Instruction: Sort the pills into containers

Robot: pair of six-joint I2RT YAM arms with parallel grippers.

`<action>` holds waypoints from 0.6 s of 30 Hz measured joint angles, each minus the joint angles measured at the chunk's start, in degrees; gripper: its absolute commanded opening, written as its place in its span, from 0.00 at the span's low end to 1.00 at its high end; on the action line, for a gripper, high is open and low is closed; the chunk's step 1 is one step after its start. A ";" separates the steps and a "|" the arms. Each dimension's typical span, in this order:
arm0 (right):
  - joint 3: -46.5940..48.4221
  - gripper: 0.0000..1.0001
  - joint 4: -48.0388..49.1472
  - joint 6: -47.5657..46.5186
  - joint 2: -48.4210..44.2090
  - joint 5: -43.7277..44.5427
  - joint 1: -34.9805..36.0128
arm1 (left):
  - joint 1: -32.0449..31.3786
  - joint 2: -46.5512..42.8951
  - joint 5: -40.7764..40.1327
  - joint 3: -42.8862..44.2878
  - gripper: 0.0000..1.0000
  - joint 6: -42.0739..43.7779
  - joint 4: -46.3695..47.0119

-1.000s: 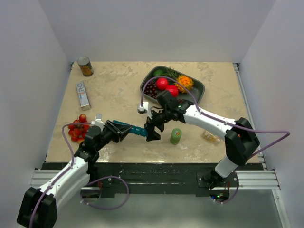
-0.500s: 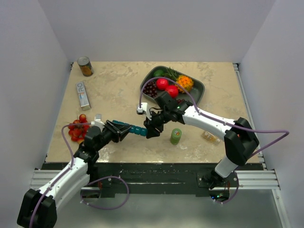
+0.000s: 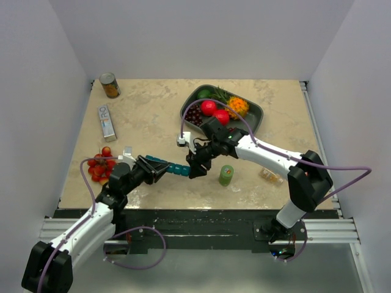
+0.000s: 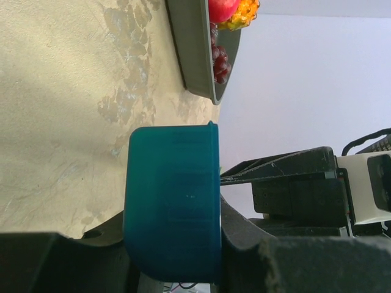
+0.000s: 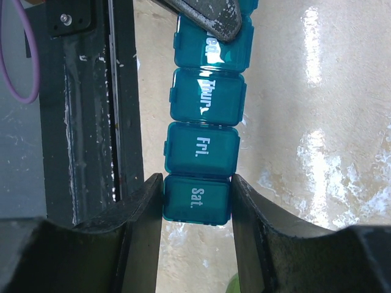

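Teal day-labelled pill-organizer strip [image 5: 200, 146], lids shut, horizontal, gripped at the middle and one end.

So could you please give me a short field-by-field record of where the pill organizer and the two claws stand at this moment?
Task item: pill organizer, teal strip of day compartments
Left claw: shut on the middle of the pill organizer
Right claw: shut on the Sat. compartment at one end
Lids: Thurs., Fri. and Sat. closed in the right wrist view
Pills: none that I can make out
Nearby: green bottle just right of the right claw; fruit tray further back
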 measured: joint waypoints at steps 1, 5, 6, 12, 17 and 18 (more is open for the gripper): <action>0.00 0.32 0.00 0.00 0.00 0.00 0.00 | 0.00 0.00 0.00 -0.22 0.00 0.00 0.28; 0.00 0.33 -0.15 0.00 0.00 0.02 0.00 | 0.00 0.26 0.22 -0.46 0.00 -0.02 0.94; 0.00 0.32 -0.17 -0.02 0.00 0.02 0.00 | 0.00 0.35 0.24 -0.46 0.00 -0.02 1.09; 0.00 0.29 -0.26 -0.46 0.00 0.00 0.00 | 0.00 0.31 0.24 -0.46 0.00 0.00 1.09; 0.00 0.27 -0.66 -0.76 0.00 -1.22 -0.42 | -0.02 0.33 0.35 -0.44 0.00 1.42 0.44; 0.00 0.27 -0.74 -0.83 0.00 -1.68 -0.68 | -0.07 0.37 0.35 -0.33 0.00 2.01 0.20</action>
